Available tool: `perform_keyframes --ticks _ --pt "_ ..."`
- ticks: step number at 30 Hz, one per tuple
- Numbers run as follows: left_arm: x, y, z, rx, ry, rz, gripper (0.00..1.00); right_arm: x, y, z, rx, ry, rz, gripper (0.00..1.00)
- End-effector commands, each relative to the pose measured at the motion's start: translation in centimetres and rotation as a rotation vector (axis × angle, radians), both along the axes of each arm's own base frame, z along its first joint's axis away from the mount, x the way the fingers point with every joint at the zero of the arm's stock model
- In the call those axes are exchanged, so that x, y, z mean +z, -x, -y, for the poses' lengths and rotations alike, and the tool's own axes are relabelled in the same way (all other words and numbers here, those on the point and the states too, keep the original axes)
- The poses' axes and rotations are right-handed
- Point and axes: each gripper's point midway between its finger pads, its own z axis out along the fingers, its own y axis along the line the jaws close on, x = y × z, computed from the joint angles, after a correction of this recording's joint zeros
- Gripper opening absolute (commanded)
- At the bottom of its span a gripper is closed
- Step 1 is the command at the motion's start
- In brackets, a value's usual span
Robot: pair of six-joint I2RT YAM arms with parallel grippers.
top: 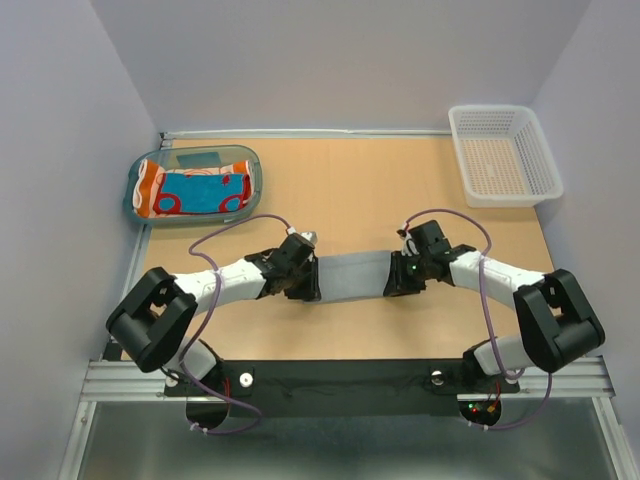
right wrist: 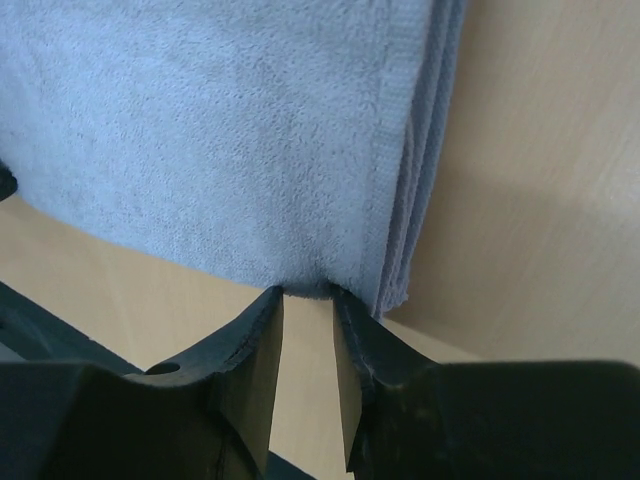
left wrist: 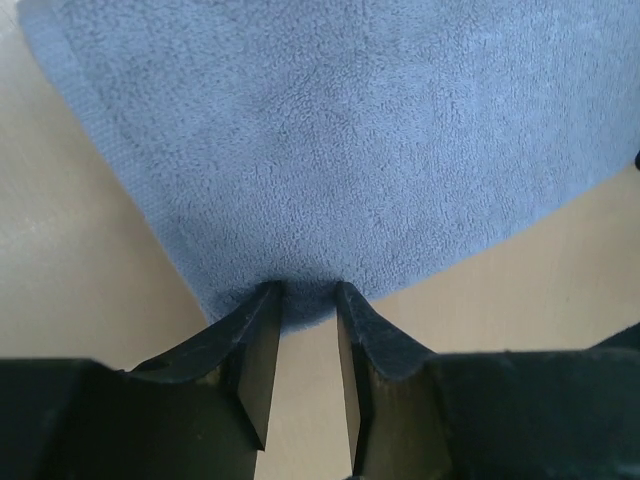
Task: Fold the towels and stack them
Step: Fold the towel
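Grey terry, plain and fuzzy: one grey towel (top: 352,277) lies mid-table (top: 350,190), stretched as a flat band between two grippers. The left gripper (top: 305,285) pinches its left end with fingers drawn almost together on a bunched bit of edge, and the right gripper only rests at its right end, fingers parted. One translucent teal tray (top: 140,180) at the far left holds coloured towels (top: 195,190) in orange, teal-blue and red; their number cannot be told. One white mesh basket (top: 505,190) sits at the far right. Only the right wrist view shows several stacked layers along the towel's hemmed side. The left wrist view shows a single nap surface, and only the top view shows the tray and basket.
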Motion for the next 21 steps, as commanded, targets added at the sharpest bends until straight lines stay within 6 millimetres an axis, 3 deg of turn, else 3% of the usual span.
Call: perform_keyframes --ticks 1,3,11,16,21 --pt "-1.7 0.0 -0.9 0.064 -0.026 0.003 0.4 -0.4 -1.2 0.6 -0.063 0.024 0.081 0.33" --pt "-1.6 0.0 -1.1 0.072 -0.022 0.008 0.4 0.6 -1.8 0.8 -0.087 0.025 0.122 0.33" --pt "1.0 -0.8 -0.8 0.082 0.028 0.077 0.43 11.0 -6.1 -2.1 -0.074 -0.155 0.367 0.34" --pt "0.6 -0.7 -1.0 0.096 0.018 0.07 0.43 9.7 -8.9 -2.4 -0.115 -0.108 0.371 0.34" --pt "-0.2 -0.3 -1.4 0.111 0.015 0.057 0.43 5.1 -9.9 -1.8 -0.156 -0.048 0.333 0.34"
